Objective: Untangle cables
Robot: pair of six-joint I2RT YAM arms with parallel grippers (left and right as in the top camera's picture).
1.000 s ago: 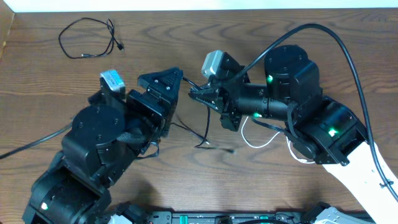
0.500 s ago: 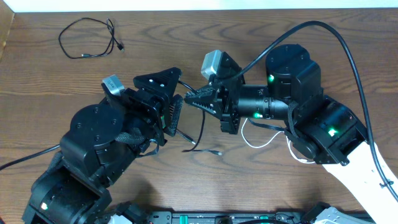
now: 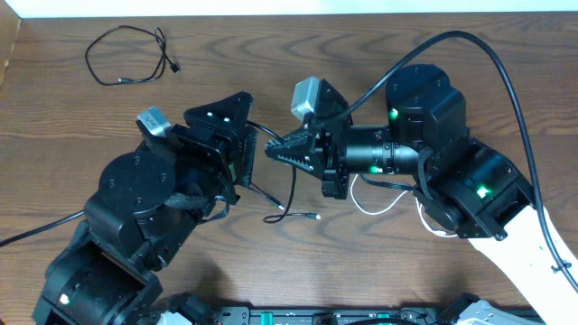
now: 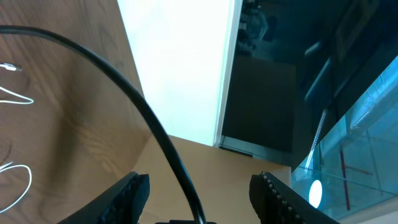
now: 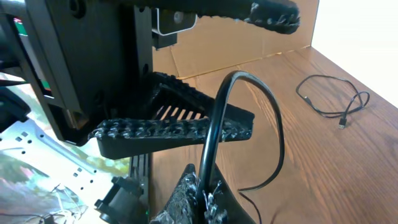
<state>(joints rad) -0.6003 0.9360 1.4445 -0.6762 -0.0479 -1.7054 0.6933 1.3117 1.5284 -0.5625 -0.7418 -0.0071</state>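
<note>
My right gripper (image 3: pixel 271 149) is shut on a thin black cable (image 3: pixel 291 194) near the table's middle. The cable arches up from the gripper (image 5: pixel 205 186) and drops to the wood, ending in a small plug (image 3: pixel 314 217). My left gripper (image 3: pixel 246 149) faces it closely, open, its two toothed fingers (image 5: pixel 174 130) either side of the arching cable (image 5: pixel 249 84). In the left wrist view the black cable (image 4: pixel 155 130) runs between the spread fingertips of the left gripper (image 4: pixel 199 180) without touching them. A white cable (image 3: pixel 379 206) lies under the right arm.
A separate coiled black cable (image 3: pixel 126 56) lies at the far left of the table, also seen on the wood as a loose cable (image 5: pixel 333 102) in the right wrist view. The thick black arm cable (image 3: pixel 506 81) arcs over the right side. White cable loops (image 4: pixel 15 96) show right of the middle.
The left gripper's jaws have narrowed around the black cable and it barely shifted. The right gripper moved slightly toward the near side with the cable; the plug end slid left on the table.
</note>
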